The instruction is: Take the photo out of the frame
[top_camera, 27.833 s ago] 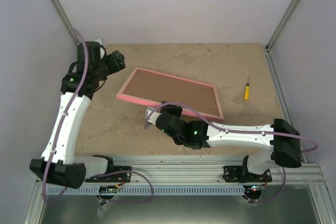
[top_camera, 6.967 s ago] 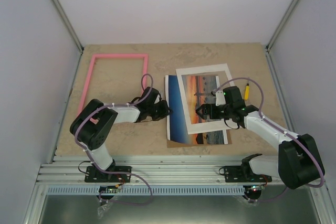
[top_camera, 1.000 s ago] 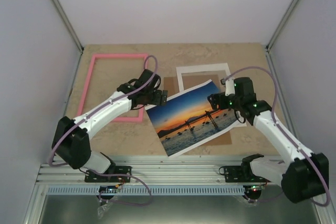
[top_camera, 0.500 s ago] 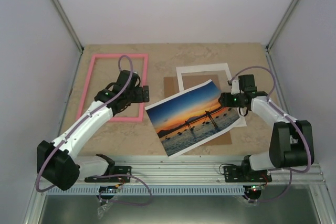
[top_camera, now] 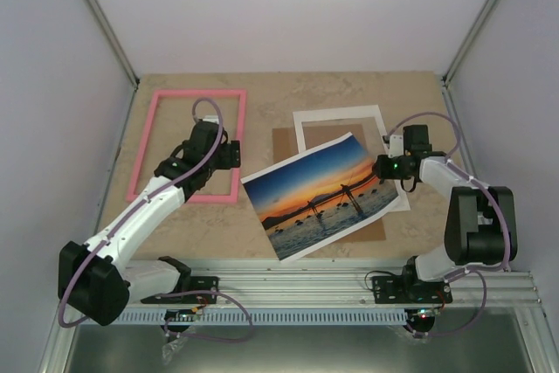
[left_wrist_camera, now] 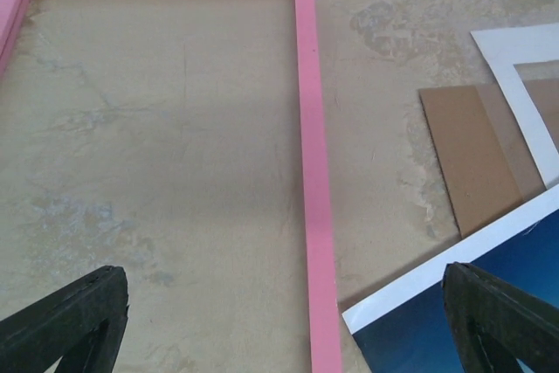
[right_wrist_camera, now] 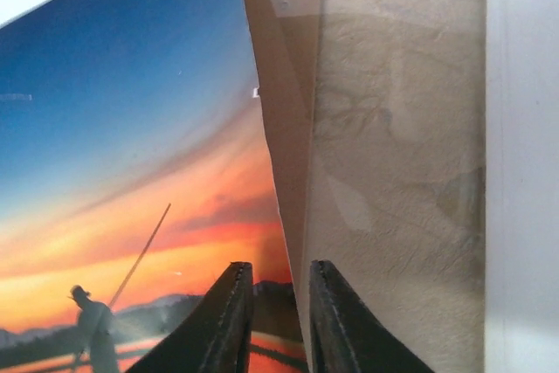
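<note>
The photo [top_camera: 319, 194], an orange sunset over blue water, lies tilted on the table's middle, out of the frame. It partly covers the white mat [top_camera: 339, 114] and the brown backing board [top_camera: 281, 141]. The pink frame [top_camera: 144, 146] lies empty at the left. My left gripper [top_camera: 236, 155] is wide open above the frame's right rail [left_wrist_camera: 310, 128], and the photo's corner [left_wrist_camera: 454, 321] lies by its right finger. My right gripper [top_camera: 380, 168] is at the photo's right edge. Its fingers [right_wrist_camera: 231, 321] stand narrowly apart, with the raised photo edge [right_wrist_camera: 131, 172] between them.
The mat [left_wrist_camera: 524, 50] and the board [left_wrist_camera: 472, 155] lie right of the frame. Grey walls with metal posts enclose the table on three sides. A metal rail [top_camera: 297, 281] with the arm bases runs along the near edge.
My left gripper has drawn back left, off the photo, to the frame's right rail. My right gripper has slid right to the photo's edge. The photo has stayed put over the last half second.
</note>
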`<action>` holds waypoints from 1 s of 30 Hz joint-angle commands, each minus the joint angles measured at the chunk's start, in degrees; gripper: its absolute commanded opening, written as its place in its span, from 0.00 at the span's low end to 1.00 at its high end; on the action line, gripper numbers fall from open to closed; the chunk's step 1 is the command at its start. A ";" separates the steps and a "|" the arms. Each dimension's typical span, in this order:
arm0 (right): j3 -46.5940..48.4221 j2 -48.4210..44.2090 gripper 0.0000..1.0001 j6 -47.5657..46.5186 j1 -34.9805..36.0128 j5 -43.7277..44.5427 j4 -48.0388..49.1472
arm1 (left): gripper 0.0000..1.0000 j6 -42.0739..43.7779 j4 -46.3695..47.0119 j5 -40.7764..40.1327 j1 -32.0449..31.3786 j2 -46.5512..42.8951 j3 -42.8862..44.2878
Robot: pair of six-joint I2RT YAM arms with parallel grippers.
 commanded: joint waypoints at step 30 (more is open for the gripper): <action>-19.87 -17.71 0.03 17.59 -6.97 -7.85 14.20 | 1.00 -2.57 3.77 2.33 1.41 -2.36 -0.63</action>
